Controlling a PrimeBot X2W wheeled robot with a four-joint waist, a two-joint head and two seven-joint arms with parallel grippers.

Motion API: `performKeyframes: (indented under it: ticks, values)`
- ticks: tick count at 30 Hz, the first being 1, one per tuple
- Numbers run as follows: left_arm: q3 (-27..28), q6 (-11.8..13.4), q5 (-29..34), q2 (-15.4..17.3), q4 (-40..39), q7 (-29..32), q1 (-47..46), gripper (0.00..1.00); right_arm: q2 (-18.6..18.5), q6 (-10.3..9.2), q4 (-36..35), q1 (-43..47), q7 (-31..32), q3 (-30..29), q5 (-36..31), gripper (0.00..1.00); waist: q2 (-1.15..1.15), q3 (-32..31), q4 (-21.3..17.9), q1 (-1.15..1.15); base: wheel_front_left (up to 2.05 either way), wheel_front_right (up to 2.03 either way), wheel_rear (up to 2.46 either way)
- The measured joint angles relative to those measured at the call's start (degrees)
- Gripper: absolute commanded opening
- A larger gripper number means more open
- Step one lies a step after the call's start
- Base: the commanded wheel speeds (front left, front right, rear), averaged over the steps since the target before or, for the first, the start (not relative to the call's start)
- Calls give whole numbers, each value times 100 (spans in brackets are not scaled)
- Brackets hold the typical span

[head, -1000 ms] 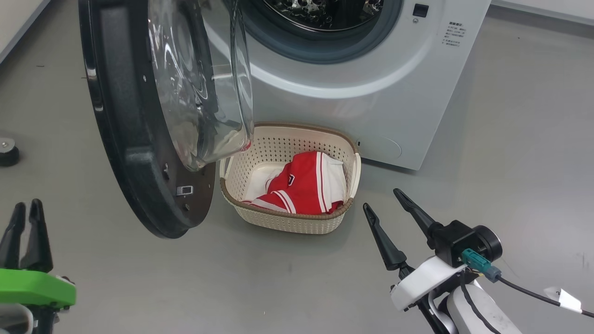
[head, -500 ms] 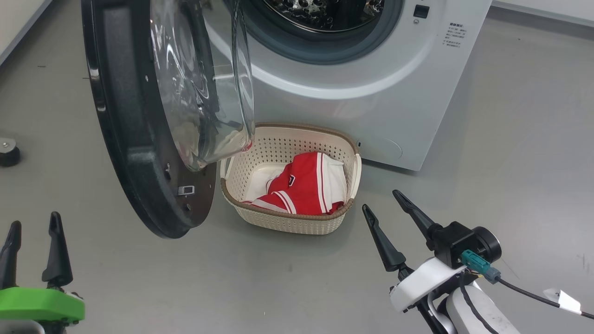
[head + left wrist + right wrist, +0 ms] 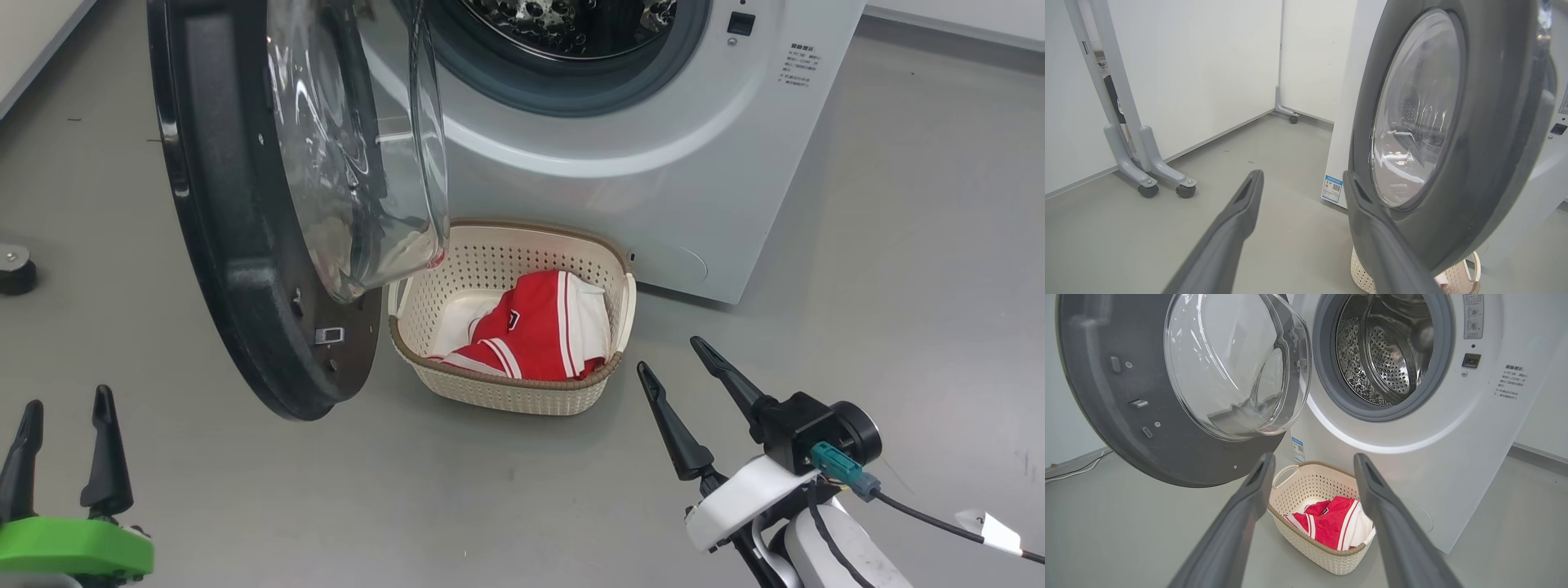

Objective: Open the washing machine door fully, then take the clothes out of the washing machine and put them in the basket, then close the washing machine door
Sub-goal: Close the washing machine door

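Note:
The washing machine (image 3: 653, 163) (image 3: 1474, 457) stands ahead with its steel drum (image 3: 1384, 351) showing. The washing machine door (image 3: 245, 245) (image 3: 1167, 388) (image 3: 1453, 122) is swung out to the left, its glass bowl hanging over the basket's left end. The cream basket (image 3: 506, 390) (image 3: 1310, 547) sits on the floor before the machine and holds the red and white clothes (image 3: 531, 331) (image 3: 1335, 522). My left gripper (image 3: 65, 416) (image 3: 1302, 181) is open at the lower left, just left of the door's outer face and apart from it. At the lower right my right gripper (image 3: 669, 355) (image 3: 1312, 461) is open, empty, right of the basket.
A dark round foot (image 3: 15, 269) sits on the grey floor at the far left. White wall panels on castor feet (image 3: 1147, 179) stand to the left of the machine. Open floor (image 3: 506, 498) lies between my grippers. A cable (image 3: 939, 514) trails from the right wrist.
My left gripper went from shut to open and sank lower in the head view. The head view drifted slightly. The right gripper, basket and clothes stayed put.

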Motion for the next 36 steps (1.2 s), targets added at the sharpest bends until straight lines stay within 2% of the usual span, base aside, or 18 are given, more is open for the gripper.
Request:
performKeyframes:
  ticks: [12,36]
  values:
    - [-132,0,158,121,113,-105,-17,100,7,1,0,51,0,5,0,100,0,-82,9,0,0,0,0]
    - [-211,-1,202,147,234,-160,-29,100,15,7,-2,113,0,30,8,100,0,-138,29,0,0,0,0]
